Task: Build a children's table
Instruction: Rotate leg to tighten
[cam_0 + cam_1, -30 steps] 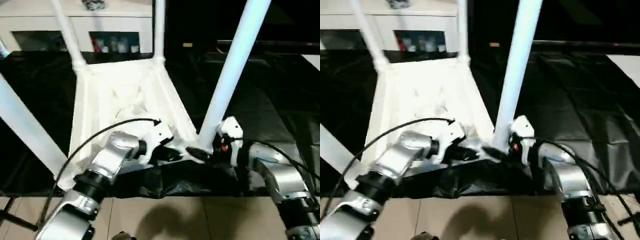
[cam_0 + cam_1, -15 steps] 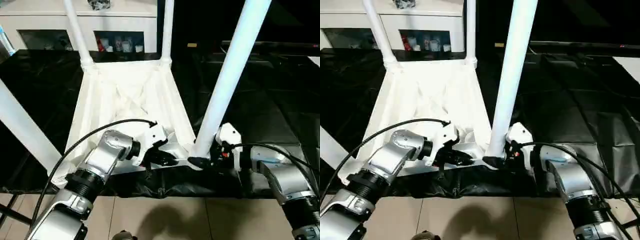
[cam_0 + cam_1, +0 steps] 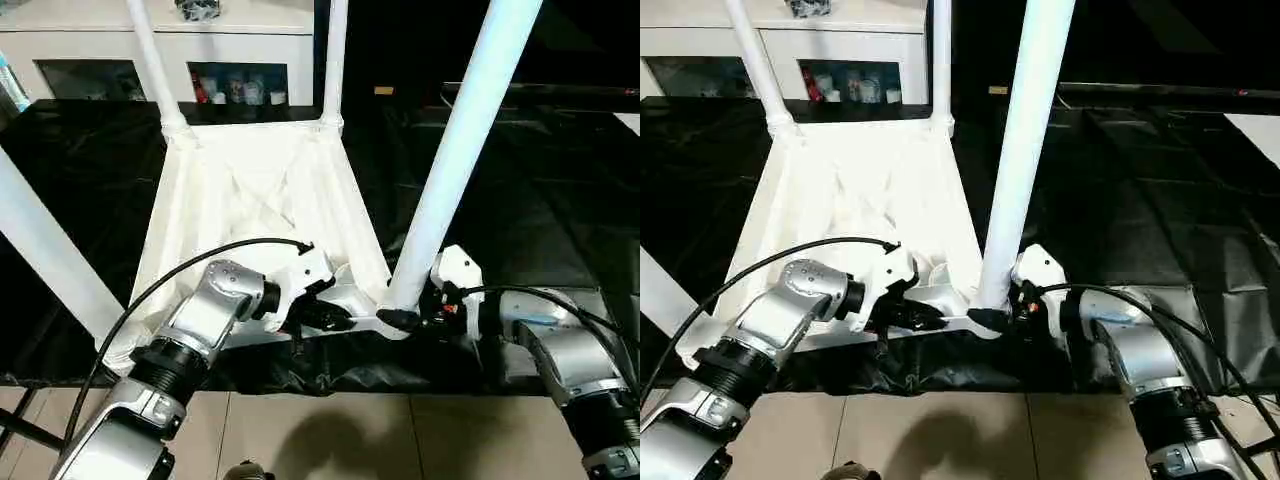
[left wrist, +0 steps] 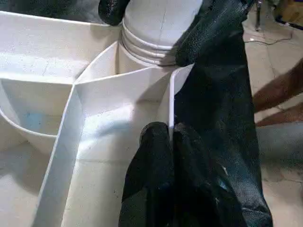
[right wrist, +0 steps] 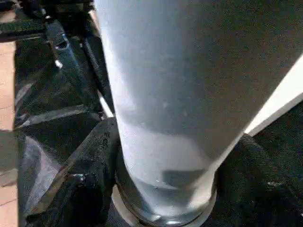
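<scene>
Four tapered white legs up, white plastic table upside down on black sheet, white cabinet behind; left gripper pinches rim, right gripper clamps near leg base

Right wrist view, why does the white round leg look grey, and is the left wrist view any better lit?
Right wrist view: the white tapered plastic leg looms close, its facing side shaded. Left wrist view: the white plastic tabletop's ribs are evenly lit, with soft shadows.

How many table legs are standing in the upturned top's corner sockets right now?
4: far-left leg, far-right leg, near-left leg and near-right leg, whose base the right gripper grips.
</scene>
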Tool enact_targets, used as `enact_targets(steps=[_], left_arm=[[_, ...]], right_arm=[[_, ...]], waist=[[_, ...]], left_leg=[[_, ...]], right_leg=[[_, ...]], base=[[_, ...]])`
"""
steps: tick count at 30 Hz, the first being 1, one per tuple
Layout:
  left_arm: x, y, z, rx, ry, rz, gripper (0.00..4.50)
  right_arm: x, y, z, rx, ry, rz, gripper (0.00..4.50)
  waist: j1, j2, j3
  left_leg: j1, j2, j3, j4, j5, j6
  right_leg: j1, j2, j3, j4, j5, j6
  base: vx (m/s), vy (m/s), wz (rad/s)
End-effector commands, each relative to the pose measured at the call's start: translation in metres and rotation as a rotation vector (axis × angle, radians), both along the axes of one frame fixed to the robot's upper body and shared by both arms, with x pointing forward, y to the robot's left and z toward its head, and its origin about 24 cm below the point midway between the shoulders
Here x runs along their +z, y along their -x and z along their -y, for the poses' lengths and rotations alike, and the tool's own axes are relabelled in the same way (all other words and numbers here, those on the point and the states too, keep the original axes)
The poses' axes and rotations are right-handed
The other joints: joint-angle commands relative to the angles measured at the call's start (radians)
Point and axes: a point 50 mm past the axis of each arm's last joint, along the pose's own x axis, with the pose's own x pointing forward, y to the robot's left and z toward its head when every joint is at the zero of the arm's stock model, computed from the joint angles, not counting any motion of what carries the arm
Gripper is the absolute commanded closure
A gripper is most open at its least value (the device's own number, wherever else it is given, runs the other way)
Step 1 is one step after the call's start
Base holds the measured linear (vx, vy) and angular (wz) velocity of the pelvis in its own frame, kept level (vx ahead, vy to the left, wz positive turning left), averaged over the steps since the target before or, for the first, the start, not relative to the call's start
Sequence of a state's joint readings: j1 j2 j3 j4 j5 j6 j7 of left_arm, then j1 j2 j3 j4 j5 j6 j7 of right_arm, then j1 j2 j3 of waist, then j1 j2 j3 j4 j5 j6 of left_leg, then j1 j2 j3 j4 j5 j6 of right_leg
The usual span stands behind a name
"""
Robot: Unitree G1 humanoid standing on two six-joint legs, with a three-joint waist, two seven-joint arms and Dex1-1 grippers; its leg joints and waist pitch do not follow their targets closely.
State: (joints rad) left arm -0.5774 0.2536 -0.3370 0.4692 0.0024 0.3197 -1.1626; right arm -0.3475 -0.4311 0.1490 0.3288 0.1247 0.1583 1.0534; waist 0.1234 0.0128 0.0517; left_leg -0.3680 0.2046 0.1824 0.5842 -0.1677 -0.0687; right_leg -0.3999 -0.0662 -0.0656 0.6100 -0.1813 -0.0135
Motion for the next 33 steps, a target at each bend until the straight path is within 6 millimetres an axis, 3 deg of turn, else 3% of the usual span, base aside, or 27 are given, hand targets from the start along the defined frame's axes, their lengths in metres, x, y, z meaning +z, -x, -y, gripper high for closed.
enact_targets(steps=[1, 3, 5, 6, 10, 13, 15, 19, 21, 23, 30, 33], left_arm=[[0.015, -0.008, 0.016, 0.041, 0.067, 0.065, 4.5], [0.016, -0.012, 0.021, 0.099, 0.076, 0.076, 4.5], [0.017, -0.019, 0.03, 0.19, 0.085, 0.1, 4.5], [0.017, -0.019, 0.03, 0.192, 0.085, 0.1, 4.5], [0.017, -0.028, 0.045, 0.327, 0.088, 0.133, 4.5], [0.019, -0.032, 0.053, 0.384, 0.084, 0.17, 4.5], [0.019, -0.032, 0.054, 0.385, 0.084, 0.181, 4.5], [0.019, -0.028, 0.057, 0.335, 0.099, 0.189, 4.5], [0.02, -0.024, 0.055, 0.277, 0.113, 0.202, 4.5], [0.02, -0.023, 0.053, 0.259, 0.116, 0.199, 4.5], [0.018, -0.017, 0.038, 0.137, 0.107, 0.187, 4.5], [0.019, -0.012, 0.03, 0.044, 0.11, 0.164, 4.5]], right_arm=[[-0.01, -0.004, -0.008, -0.07, -0.013, -0.011, 1.89], [-0.012, -0.016, -0.006, -0.205, -0.035, 0.011, 1.89], [-0.014, -0.027, -0.007, -0.359, -0.076, 0.016, 1.89], [-0.014, -0.027, -0.007, -0.362, -0.077, 0.016, 1.89], [-0.022, -0.038, -0.019, -0.539, -0.117, -0.001, 1.89], [-0.027, -0.044, -0.031, -0.612, -0.115, -0.011, 1.89], [-0.027, -0.045, -0.034, -0.614, -0.119, -0.013, 1.89], [-0.023, -0.048, -0.043, -0.591, -0.154, 0.014, 1.89], [-0.018, -0.049, -0.039, -0.58, -0.173, 0.04, 1.33], [-0.016, -0.049, -0.038, -0.561, -0.187, 0.042, 1.19], [-0.008, -0.04, -0.024, -0.336, -0.113, 0.078, 0.62], [-0.007, -0.028, -0.016, -0.187, -0.071, 0.072, 0.62]], waist=[[-0.005, -0.008, -0.059], [-0.013, -0.008, -0.059], [-0.025, -0.012, -0.057], [-0.029, -0.012, -0.059], [-0.036, -0.015, -0.063], [-0.039, -0.009, -0.069], [-0.039, -0.01, -0.069], [-0.038, -0.009, -0.066], [-0.039, -0.01, -0.065], [-0.039, -0.01, -0.064], [-0.022, -0.004, -0.063], [-0.017, -0.01, -0.061]], left_leg=[[0.011, 0.028, -0.013, -0.069, -0.265, 0.028], [0.013, 0.025, -0.015, -0.069, -0.281, 0.013], [0.004, 0.022, -0.018, -0.072, -0.275, 0.008], [0.009, 0.023, -0.017, -0.07, -0.281, 0.007], [0.005, 0.018, -0.013, -0.064, -0.235, 0.024], [-0.001, 0.017, -0.012, -0.06, -0.178, 0.037], [-0.001, 0.016, -0.011, -0.058, -0.162, 0.045], [0.003, 0.02, -0.009, -0.06, -0.186, 0.053], [0.003, 0.021, -0.01, -0.063, -0.207, 0.048], [0.004, 0.02, -0.01, -0.062, -0.214, 0.047], [0.007, 0.025, -0.009, -0.063, -0.209, 0.055], [0.008, 0.027, -0.009, -0.064, -0.22, 0.052]], right_leg=[[0.044, -0.076, 0.044, -0.091, -0.315, -0.179], [0.043, -0.076, 0.04, -0.095, -0.35, -0.179], [0.049, -0.075, 0.037, -0.094, -0.363, -0.165], [0.045, -0.076, 0.039, -0.095, -0.356, -0.164], [0.049, -0.073, 0.041, -0.09, -0.283, -0.179], [0.054, -0.073, 0.041, -0.081, -0.193, -0.201], [0.055, -0.07, 0.041, -0.078, -0.156, -0.209], [0.053, -0.072, 0.041, -0.081, -0.175, -0.217], [0.053, -0.072, 0.041, -0.084, -0.208, -0.209], [0.053, -0.073, 0.042, -0.086, -0.22, -0.206], [0.05, -0.073, 0.044, -0.081, -0.196, -0.216], [0.05, -0.075, 0.045, -0.083, -0.227, -0.205]], base=[[0.0, 0.0, 0.0], [0.0, 0.0, 0.0], [0.0, 0.0, 0.0], [0.0, 0.0, 0.0], [0.0, 0.0, 0.0], [0.0, 0.0, 0.0], [0.0, 0.0, 0.0], [0.0, 0.0, 0.0], [0.0, 0.0, 0.0], [0.0, 0.0, 0.0], [0.0, 0.0, 0.0], [0.0, 0.0, 0.0]])
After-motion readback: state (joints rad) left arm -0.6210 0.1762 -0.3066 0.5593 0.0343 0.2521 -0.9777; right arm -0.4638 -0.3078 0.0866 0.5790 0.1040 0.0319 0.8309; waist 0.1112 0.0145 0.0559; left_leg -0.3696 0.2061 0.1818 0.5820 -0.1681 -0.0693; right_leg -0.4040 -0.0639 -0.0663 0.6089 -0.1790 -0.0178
